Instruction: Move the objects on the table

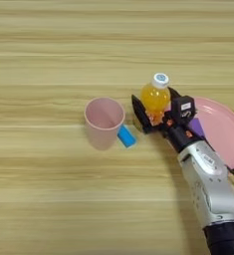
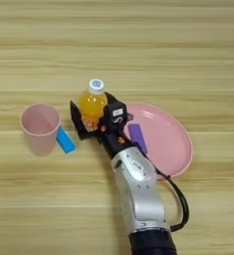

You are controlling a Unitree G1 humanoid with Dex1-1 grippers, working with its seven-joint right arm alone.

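A small orange-drink bottle (image 1: 155,94) with a white cap stands upright just left of the wide pink plate (image 1: 227,130). My right gripper (image 1: 154,96) comes up from the bottom right and has one black finger (image 1: 139,112) on the bottle's left side and the other on its right, not yet shut on the bottle (image 2: 92,103). The gripper's body hides the bottle's base. A flat purple block (image 2: 137,137) lies on the plate (image 2: 174,145) near its left side, right beside my wrist.
A pink cup (image 1: 104,122) stands upright to the left of the bottle. A small blue block (image 1: 126,136) lies on the table against the cup's right side. The wood-grain table (image 1: 49,55) fills both views.
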